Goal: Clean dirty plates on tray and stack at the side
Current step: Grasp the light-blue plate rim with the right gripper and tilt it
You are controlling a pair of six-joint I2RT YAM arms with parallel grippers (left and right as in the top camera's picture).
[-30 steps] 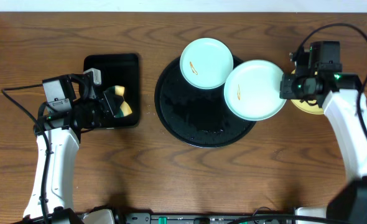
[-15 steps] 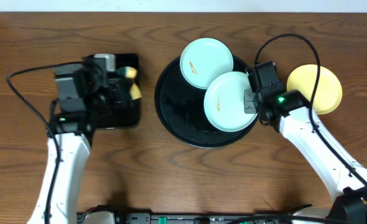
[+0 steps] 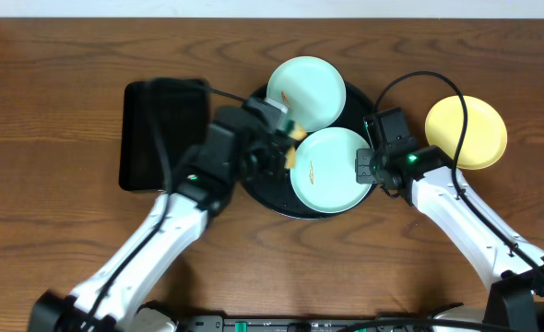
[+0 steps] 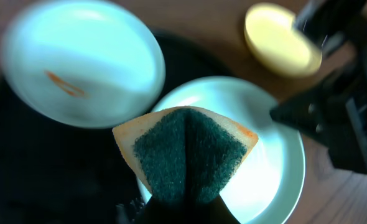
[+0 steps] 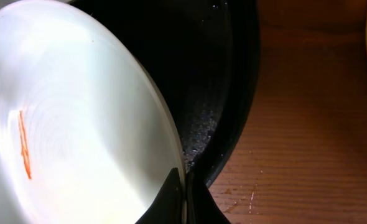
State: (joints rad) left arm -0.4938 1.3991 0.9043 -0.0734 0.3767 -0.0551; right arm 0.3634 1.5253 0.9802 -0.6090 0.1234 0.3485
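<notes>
The round black tray [image 3: 258,171] holds one mint-blue plate, with a second above it. One mint plate [image 3: 306,92] with an orange smear lies at the tray's far edge. My right gripper [image 3: 362,166] is shut on the right rim of the second mint plate [image 3: 330,171], held over the tray; its orange smear shows in the right wrist view [image 5: 24,152]. My left gripper [image 3: 286,148] is shut on a folded yellow-and-green sponge [image 4: 186,149], at that plate's left edge. The yellow plate [image 3: 467,132] lies on the table at the right.
A smaller rectangular black tray [image 3: 161,134] lies left of the round tray, with nothing on it. My left arm stretches across between the two trays. Cables arc over both arms. Bare wooden table [image 3: 364,267] lies in front.
My left arm swung right from the rectangular tray, carrying the sponge to the held plate. My right gripper brought the mint plate left and down over the round tray.
</notes>
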